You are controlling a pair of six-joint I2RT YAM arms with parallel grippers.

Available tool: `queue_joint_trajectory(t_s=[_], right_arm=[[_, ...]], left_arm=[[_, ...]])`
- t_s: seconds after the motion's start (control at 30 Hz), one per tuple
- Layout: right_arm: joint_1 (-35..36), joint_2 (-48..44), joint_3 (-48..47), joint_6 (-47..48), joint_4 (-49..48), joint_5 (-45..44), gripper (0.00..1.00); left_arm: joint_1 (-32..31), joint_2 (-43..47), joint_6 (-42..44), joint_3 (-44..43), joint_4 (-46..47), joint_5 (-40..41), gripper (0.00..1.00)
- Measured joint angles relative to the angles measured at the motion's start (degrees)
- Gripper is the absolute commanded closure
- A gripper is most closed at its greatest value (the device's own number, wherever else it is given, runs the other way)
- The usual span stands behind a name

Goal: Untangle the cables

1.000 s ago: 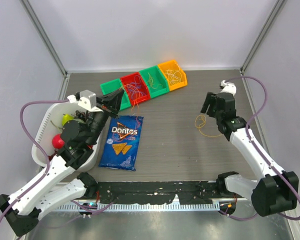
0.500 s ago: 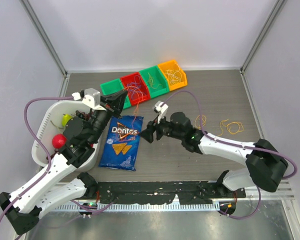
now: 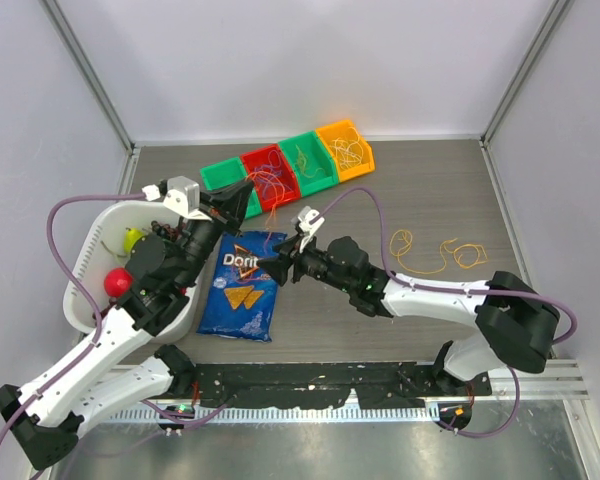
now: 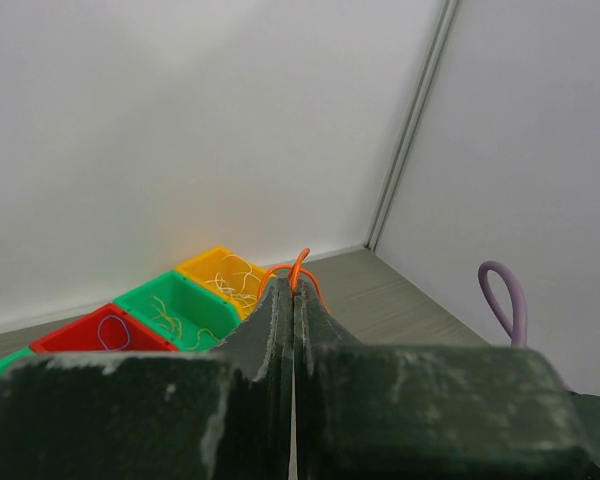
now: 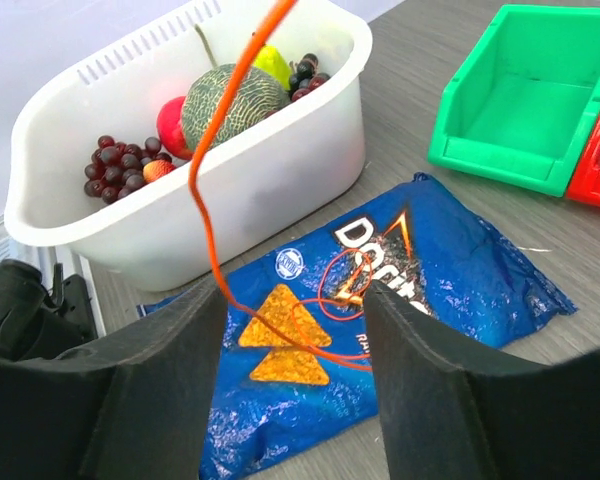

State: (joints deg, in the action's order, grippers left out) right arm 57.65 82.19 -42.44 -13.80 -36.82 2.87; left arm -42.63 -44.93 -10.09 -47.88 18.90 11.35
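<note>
the left end effector (image 4: 293, 292) was pressed together on an orange cable (image 4: 300, 262), a small loop of which stuck up just past its fingertips. beyond those fingertips sat a yellow bin (image 4: 223, 277), a green bin (image 4: 175, 305) and a red bin (image 4: 98, 330) in a row, with thin strands lying in each. the orange cable hung down from above in front of the right end effector (image 5: 295, 296), whose 2 fingers stood apart. it crossed the gap between them over a blue doritos bag (image 5: 460, 290), and whether it touched either finger could not be told. ahead and to the left of the right end effector stood a white basket (image 5: 280, 170) holding fruit, and ahead to its right another green bin (image 5: 520, 100). well behind that end effector, beside its arm, 1 more cable (image 3: 406, 243) lay loose on the worktop (image 3: 430, 180), in 2 looped bunches joined by a strand.
</note>
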Motion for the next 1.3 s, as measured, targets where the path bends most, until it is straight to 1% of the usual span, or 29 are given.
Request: queue_joint_trajectory(t_s=[0.03,0.17,0.2,0.23,0.27,0.3,0.33,0.43,0.57,0.67,0.77,0.83,0.93,1.1,1.3], right_arm=[[0.00,0.31,-0.22,-0.02,-0.22,-0.31,0.43],[0.04,1.29,-0.42,-0.26,-2.08,-1.09,0.55],[0.07,1.40,-0.42,-0.37,-2.40,-1.07,0.61],[0.07,1.44,-0.42,-0.57,-2.73,-1.07,0.65],[0.09,1.44,-0.42,-0.85,-3.04,-1.05,0.79],[0.09,1.44,-0.42,-1.07,-3.37,-1.03,0.88],[0.11,1.42,-0.42,-1.51,-3.76,-0.87,0.99],[0.13,0.70,-0.44,-1.66,-3.04,-0.66,0.99],[0.13,-4.59,-0.04,-1.53,1.86,-0.35,0.99],[0.13,-14.82,1.64,-1.14,7.87,-1.16,0.99],[-0.02,-26.73,2.45,-0.79,13.35,-5.01,0.99],[-0.39,-32.37,2.25,-0.28,16.22,-7.63,0.99],[-0.96,-36.59,0.31,0.24,22.14,-12.00,0.99],[-2.25,-36.61,-6.64,0.61,32.26,-17.07,0.99],[-3.85,-35.06,-14.49,0.20,39.52,-18.53,0.99]], left_arm=[[0.00,0.00,0.00,0.00,0.02,0.02,1.00],[0.00,0.13,-0.02,0.00,0.04,0.13,1.00],[0.00,0.13,-0.02,0.00,0.02,0.13,1.00],[0.00,0.13,-0.02,0.00,0.02,0.13,1.00],[0.00,0.15,-0.02,0.00,0.02,0.13,1.00],[0.00,0.15,-0.02,0.00,0.02,0.13,1.00],[0.00,0.13,-0.02,0.00,0.02,0.13,1.00],[0.00,0.09,-0.02,0.00,0.02,0.35,1.00],[0.00,-1.40,-0.09,0.00,-0.02,3.76,1.00],[0.00,-5.01,-1.31,-0.92,-1.64,7.58,1.00],[0.02,-10.69,-4.02,-2.67,-3.41,8.00,1.00],[-0.13,-14.75,-6.32,-2.91,-4.24,6.05,1.00],[-0.98,-20.52,-9.60,-2.91,-6.23,2.16,1.00],[-4.22,-27.04,-11.61,-4.46,-9.25,-4.94,1.00],[-6.88,-30.49,-12.09,-5.97,-8.81,-13.90,1.00]])
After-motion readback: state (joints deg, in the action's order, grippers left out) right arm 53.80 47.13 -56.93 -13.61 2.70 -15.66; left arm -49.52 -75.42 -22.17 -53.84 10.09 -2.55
